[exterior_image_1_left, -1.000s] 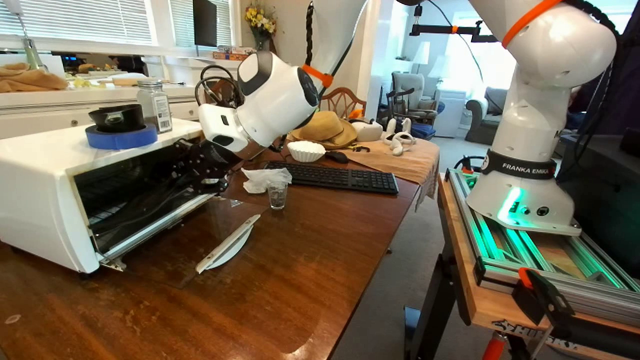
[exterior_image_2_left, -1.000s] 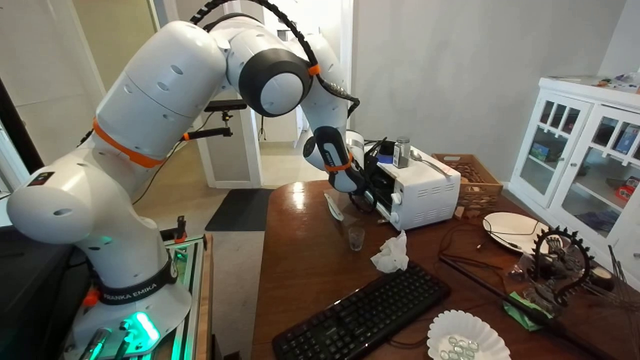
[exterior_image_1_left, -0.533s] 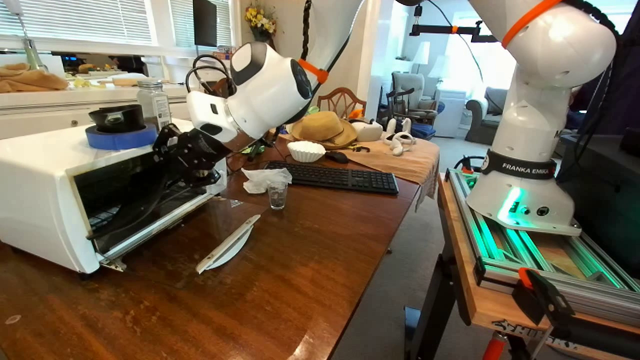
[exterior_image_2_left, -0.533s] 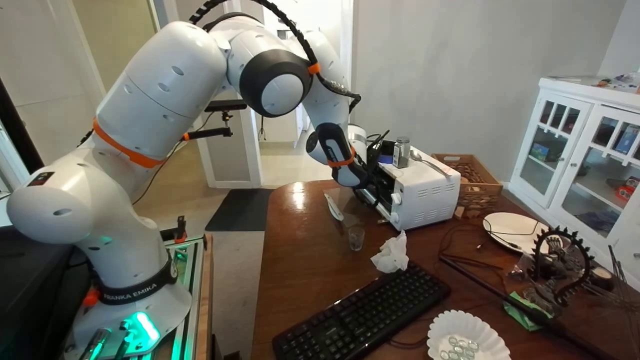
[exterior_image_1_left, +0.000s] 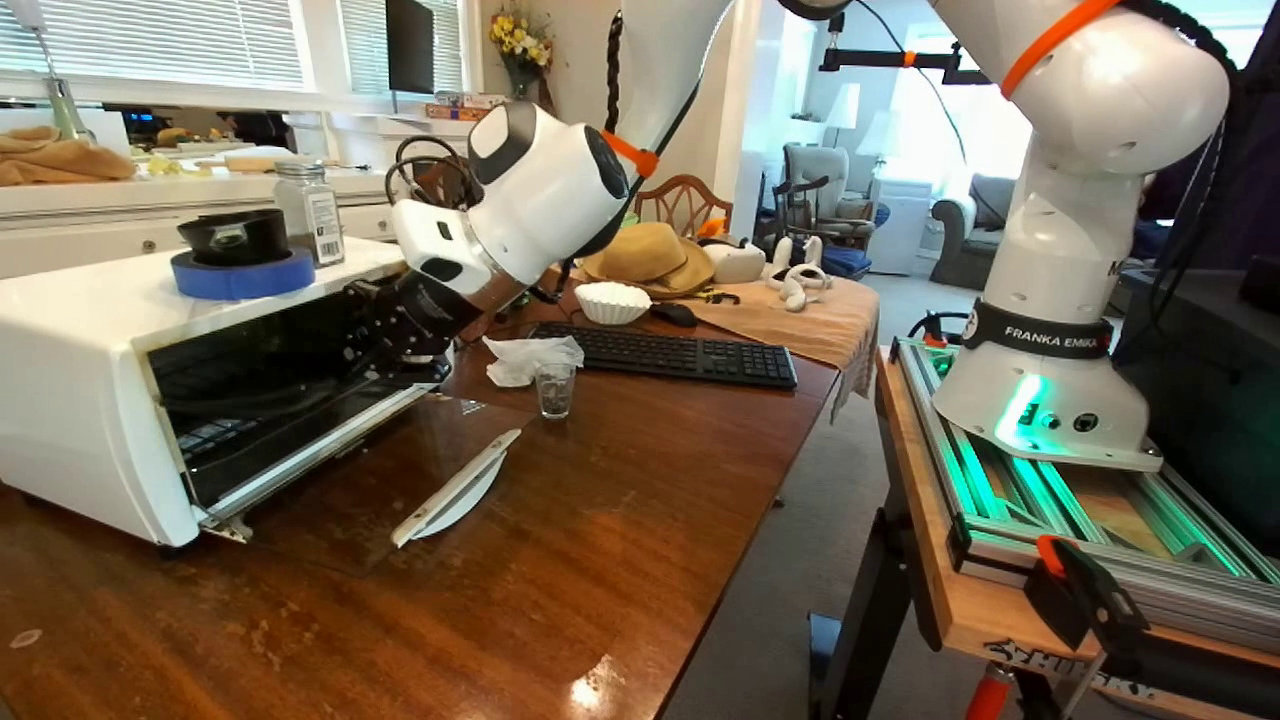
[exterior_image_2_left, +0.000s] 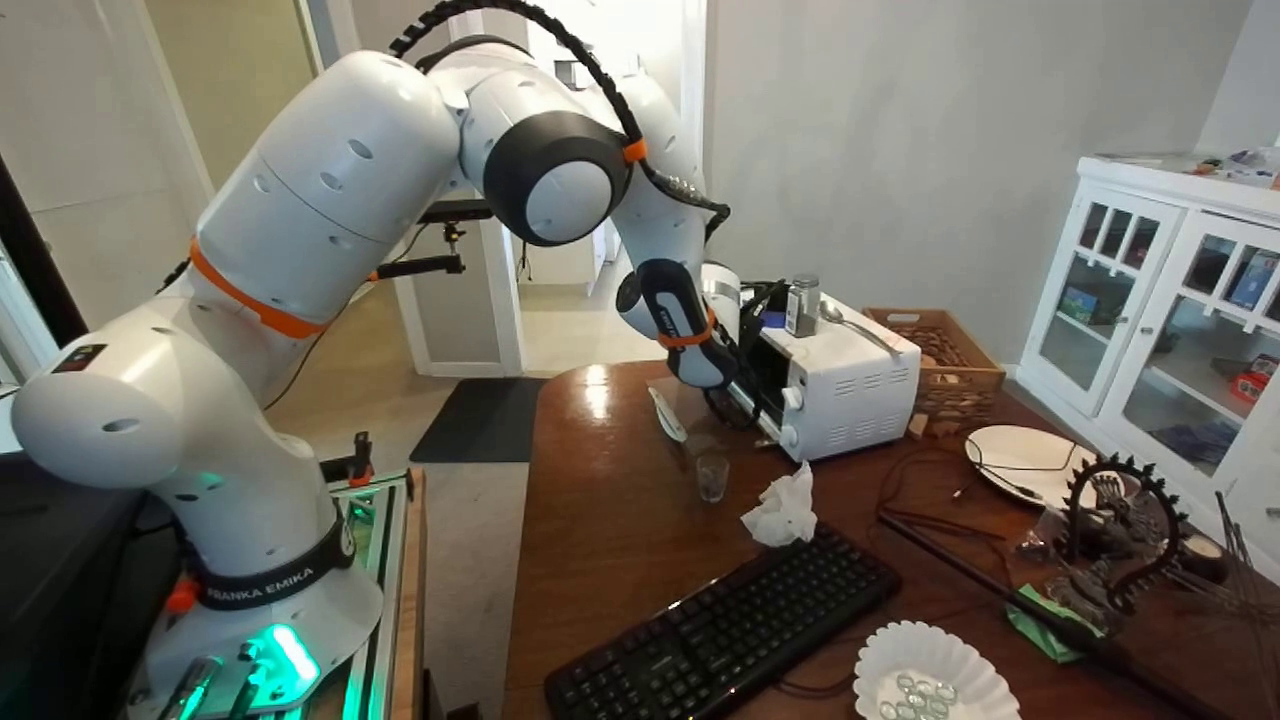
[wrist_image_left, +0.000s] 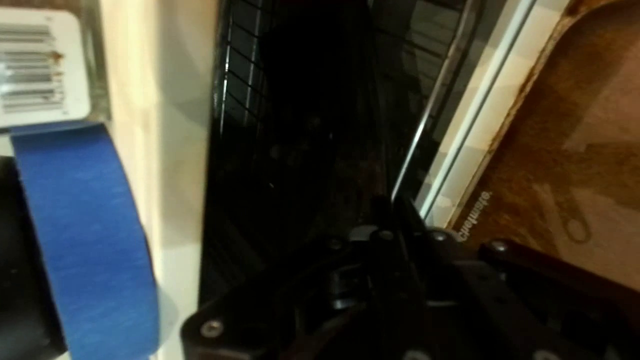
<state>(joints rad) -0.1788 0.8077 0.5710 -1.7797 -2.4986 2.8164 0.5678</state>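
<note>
- At left in an exterior view, smooth, boxy, white toaster oven (exterior_image_1_left: 80, 400) — glass door (exterior_image_1_left: 380, 480) folded down toward the right, pale handle (exterior_image_1_left: 457, 487) along its edge.
- Inside the toaster oven: wire rack (wrist_image_left: 227, 75) and shiny metal rod (wrist_image_left: 425, 120); otherwise too dark to make out.
- At the mouth of the toaster oven, gripper (wrist_image_left: 394, 204) with jaws drawn together, tip to tip; just beside the metal rod in the wrist view — cannot tell whether touching or pinching it.
- On the flat top: ring of blue tape (exterior_image_1_left: 243, 276) under a matte black round piece (exterior_image_1_left: 232, 238); farther back, lidded, labelled clear jar (exterior_image_1_left: 308, 212), contents unclear; also slim metal spoon (exterior_image_2_left: 862, 326).
- On the glossy, scuffed wooden table (exterior_image_1_left: 560, 540), right of the toaster oven: small clear tumbler (exterior_image_1_left: 555, 390) beside crumpled white tissue (exterior_image_1_left: 530, 360); farther off, black keyboard (exterior_image_1_left: 690, 355).
- At near right in an exterior view, white fluted bowl (exterior_image_2_left: 970, 665) with clear rounded glass pieces (exterior_image_2_left: 920, 695) inside.
- Farther back, woven basket (exterior_image_2_left: 960, 388), contents hard to make out.
</note>
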